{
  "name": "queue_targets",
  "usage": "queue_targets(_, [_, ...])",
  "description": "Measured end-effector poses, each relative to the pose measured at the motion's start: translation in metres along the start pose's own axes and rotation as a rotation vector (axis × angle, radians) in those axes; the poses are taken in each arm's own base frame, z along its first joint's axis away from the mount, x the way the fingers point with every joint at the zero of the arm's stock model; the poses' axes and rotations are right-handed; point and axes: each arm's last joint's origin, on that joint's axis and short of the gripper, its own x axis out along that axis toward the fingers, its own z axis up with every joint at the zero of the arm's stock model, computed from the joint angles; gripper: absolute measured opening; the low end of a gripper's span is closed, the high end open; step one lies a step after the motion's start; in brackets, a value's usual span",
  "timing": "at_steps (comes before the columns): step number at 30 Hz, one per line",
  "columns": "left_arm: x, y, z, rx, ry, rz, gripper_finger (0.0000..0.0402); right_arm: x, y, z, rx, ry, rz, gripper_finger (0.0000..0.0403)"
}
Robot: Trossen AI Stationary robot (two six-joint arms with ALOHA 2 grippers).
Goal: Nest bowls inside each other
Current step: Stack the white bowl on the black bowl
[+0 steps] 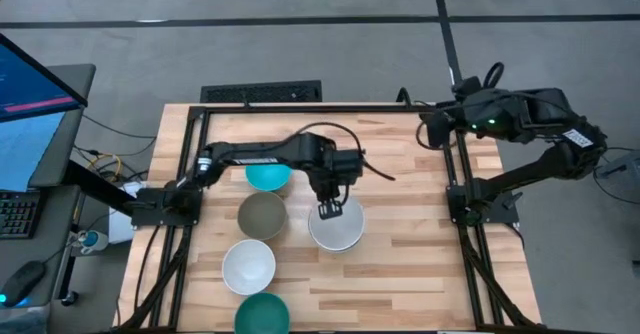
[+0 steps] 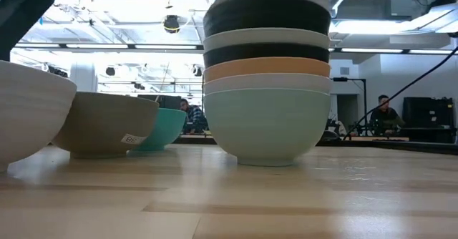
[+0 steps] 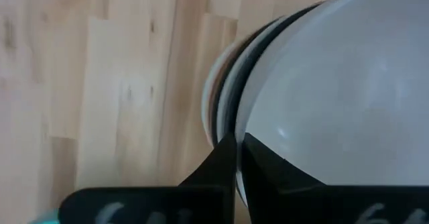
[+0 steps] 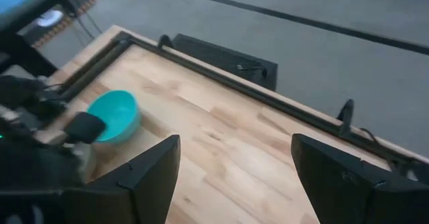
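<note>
A stack of nested bowls [image 2: 266,89] stands mid-table, with a mint green bowl [image 2: 266,124] at the bottom and white, orange and black bowls above it. My left gripper [image 1: 328,210] is shut on the topmost white bowl [image 1: 338,228], right over the stack. To its left, single bowls rest on their bases: turquoise [image 1: 267,174], grey-taupe [image 1: 262,215], white [image 1: 248,266] and dark teal [image 1: 262,314]. My right gripper [image 1: 437,129] hangs open over the far right corner, holding nothing. My left gripper holds the white bowl by its rim [image 3: 251,106], on the side toward the table's far left. One finger [image 3: 275,174] is inside the bowl and the other [image 3: 211,174] outside. The fingers point steeply down from above. The bowl is upright over the stack's black bowl [image 3: 236,83]; whether it rests in it I cannot tell.
A black frame [image 1: 330,107] runs along the table's far edge and down both sides. Bare wood [image 1: 420,264] lies right of the stack and toward the near edge. A monitor [image 1: 30,104] stands off the table's left, and people sit in the room behind [image 2: 386,114].
</note>
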Motion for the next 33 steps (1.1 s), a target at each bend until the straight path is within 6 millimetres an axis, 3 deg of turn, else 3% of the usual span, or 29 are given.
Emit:
queue_targets(3, [0.008, -0.003, 0.000, -0.032, 0.033, -0.001, 0.0000, -0.011, -0.006, -0.003, 0.032, -0.011, 0.039, 0.0306])
queue_targets(9, [0.004, -0.003, -0.003, -0.106, 0.027, 0.048, 0.0000, -0.026, -0.016, -0.008, 0.073, -0.031, 0.094, 0.0306])
queue_targets(13, [-0.003, 0.000, -0.004, -0.136, 0.020, 0.081, 0.0005, -0.028, -0.015, -0.009, 0.073, -0.053, 0.088, 0.0306])
queue_targets(33, [-0.004, -0.001, -0.005, -0.133, 0.024, 0.079, 0.0021, -0.024, -0.012, -0.010, 0.033, -0.047, 0.048, 0.0306])
